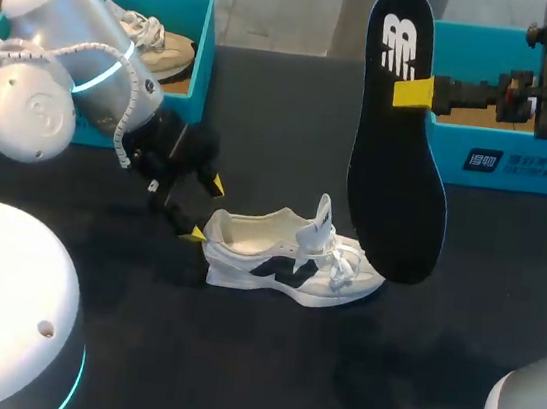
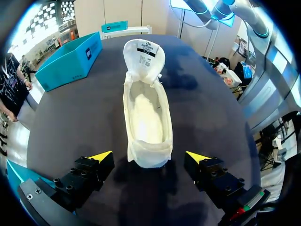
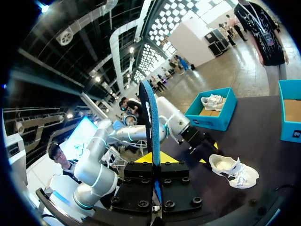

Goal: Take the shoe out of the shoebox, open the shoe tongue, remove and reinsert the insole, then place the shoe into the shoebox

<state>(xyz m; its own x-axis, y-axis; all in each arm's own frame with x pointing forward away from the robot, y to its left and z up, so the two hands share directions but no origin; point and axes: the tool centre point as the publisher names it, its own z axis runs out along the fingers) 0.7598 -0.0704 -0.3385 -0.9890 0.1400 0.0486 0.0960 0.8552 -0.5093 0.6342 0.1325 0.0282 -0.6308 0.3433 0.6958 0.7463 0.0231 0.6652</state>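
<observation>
Shoe (image 1: 287, 257) mid-frame on counter (image 1: 231, 370), long axis left–right, heel between tips of spread left claw (image 1: 203, 209). Right claw (image 1: 411, 92) pinches insole (image 1: 396, 190) upright, upper right, over toe end — must tilt toward heel opening.

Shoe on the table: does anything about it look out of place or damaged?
No damage shows. The shoe stands upright with its tongue lifted, but its insole is out, held above the table by the right gripper.

Logo on the insole (image 1: 399, 171), label on the shoebox (image 1: 523, 147).
</observation>
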